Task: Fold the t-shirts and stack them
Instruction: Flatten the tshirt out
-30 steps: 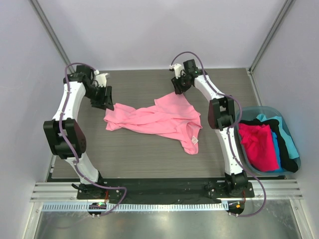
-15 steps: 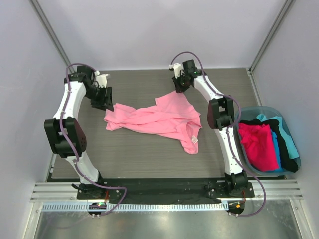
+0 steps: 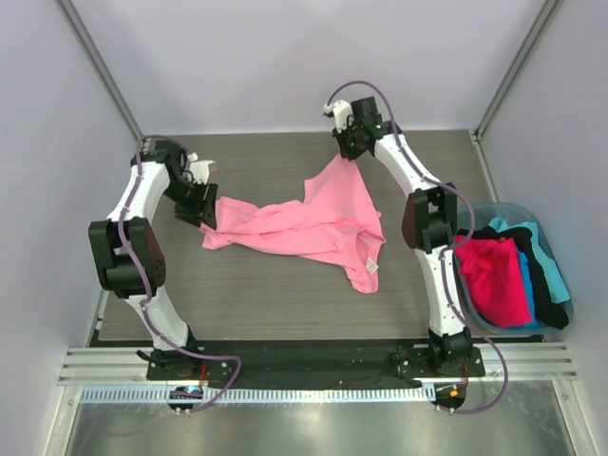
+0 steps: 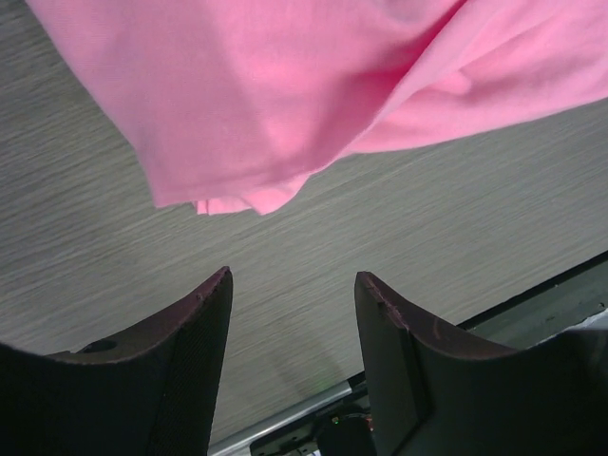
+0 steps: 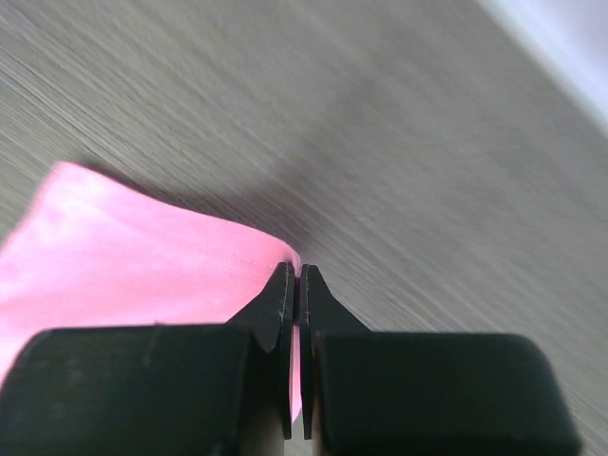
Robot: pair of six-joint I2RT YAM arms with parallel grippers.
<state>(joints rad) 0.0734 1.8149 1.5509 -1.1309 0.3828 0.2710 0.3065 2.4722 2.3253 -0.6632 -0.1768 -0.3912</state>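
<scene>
Spreading the light pink t-shirt (image 3: 318, 226), the right hand (image 5: 296, 277) is pinching its corner; the released left hand (image 4: 291, 283) is probably needing a grip next.

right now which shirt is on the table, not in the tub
The light pink t-shirt, crumpled on the table with one corner in the right gripper's shut jaws. The hot pink, black and teal shirts lie in the tub.

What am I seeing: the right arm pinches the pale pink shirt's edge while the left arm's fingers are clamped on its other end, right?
Not quite. The right gripper does pinch an edge of the light pink shirt, but the left gripper is open, not clamped: the left wrist view shows its fingers apart over the table, the shirt's end lying beyond their tips.
</scene>
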